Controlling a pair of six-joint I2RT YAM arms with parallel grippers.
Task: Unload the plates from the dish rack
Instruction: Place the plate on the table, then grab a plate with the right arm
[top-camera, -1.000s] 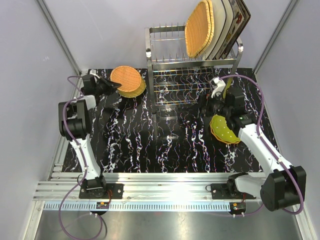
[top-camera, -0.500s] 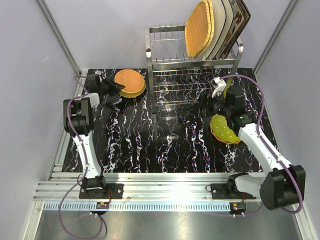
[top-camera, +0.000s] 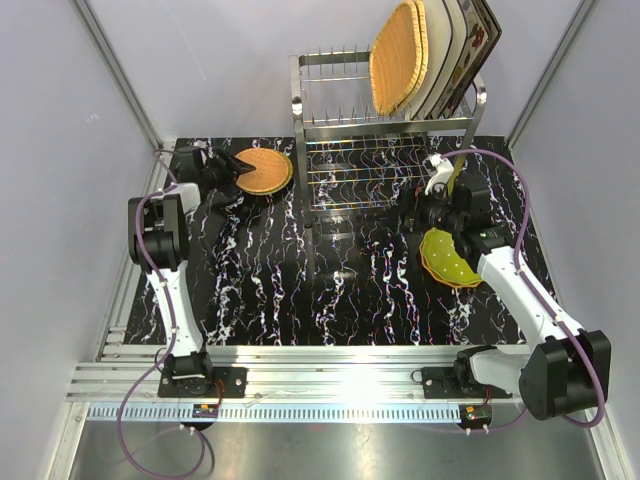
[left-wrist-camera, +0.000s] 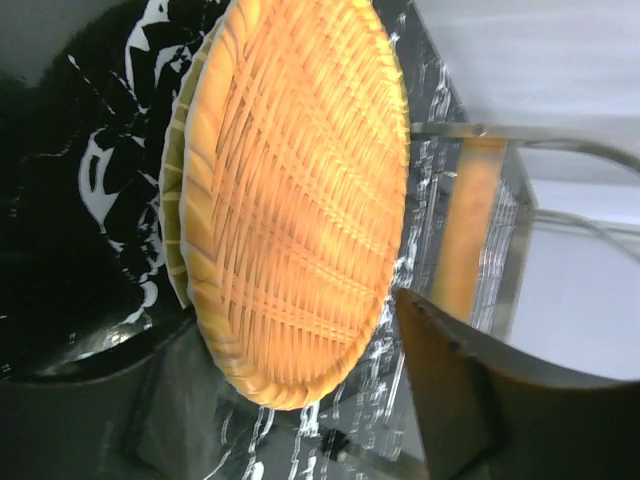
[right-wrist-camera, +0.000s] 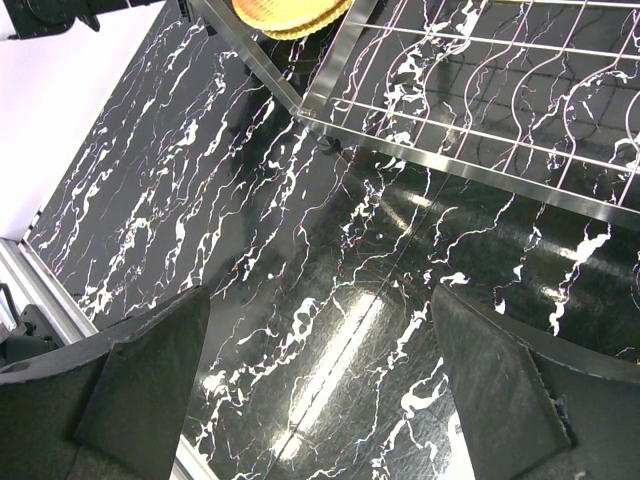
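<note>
A round orange woven plate (left-wrist-camera: 300, 190) fills the view, lying on a pale yellow-green plate (left-wrist-camera: 175, 230) on the black marbled desk (left-wrist-camera: 90, 150). The pincer (left-wrist-camera: 270, 350) stands parted, its dark fingers (left-wrist-camera: 470, 390) on either side of the woven plate's near rim. Beyond the plates, the steel dish rack (left-wrist-camera: 465, 230) mirrors orange.

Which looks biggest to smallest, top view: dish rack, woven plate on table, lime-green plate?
1. Dish rack.
2-3. Woven plate and lime-green plate look about alike; the right arm partly covers the green one, so unranked.
</note>
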